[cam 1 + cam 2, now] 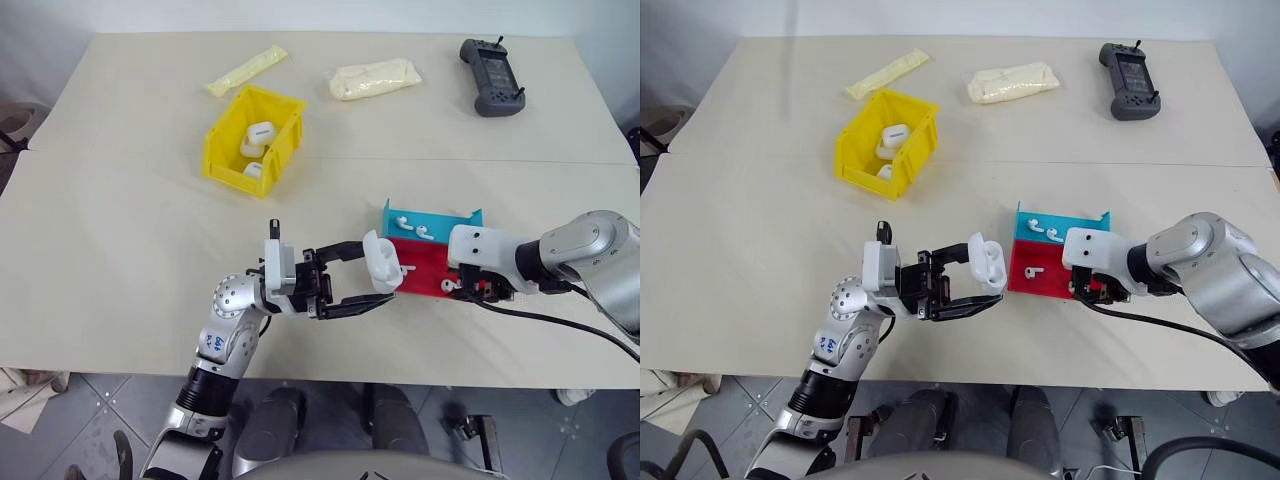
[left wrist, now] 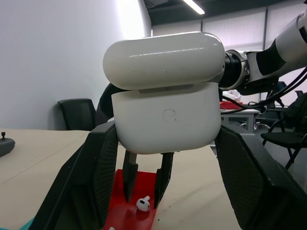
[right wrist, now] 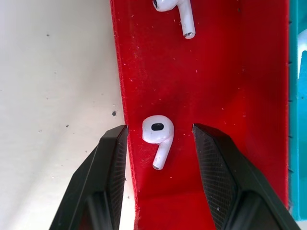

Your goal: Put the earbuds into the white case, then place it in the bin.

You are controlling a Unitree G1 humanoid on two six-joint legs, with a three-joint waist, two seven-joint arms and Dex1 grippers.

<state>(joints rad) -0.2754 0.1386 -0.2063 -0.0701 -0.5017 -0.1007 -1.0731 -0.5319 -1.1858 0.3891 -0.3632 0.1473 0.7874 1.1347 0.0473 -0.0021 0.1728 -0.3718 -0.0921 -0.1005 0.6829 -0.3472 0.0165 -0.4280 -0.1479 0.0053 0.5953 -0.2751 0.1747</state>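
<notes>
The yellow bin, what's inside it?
Inside the yellow bin lie white cases, at least two, maybe three, piled together. Its near wall hides part of the bottom, so anything lying low there cannot be seen.

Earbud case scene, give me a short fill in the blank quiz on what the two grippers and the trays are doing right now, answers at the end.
1. The left gripper holds the white case with its lid ____.
2. The right gripper has its fingers on either side of an earbud lying on the ____ tray.
3. The yellow bin already holds other white ____.
4. The blue tray lies directly ____ the red one.

Answers: open; red; cases; behind
</notes>
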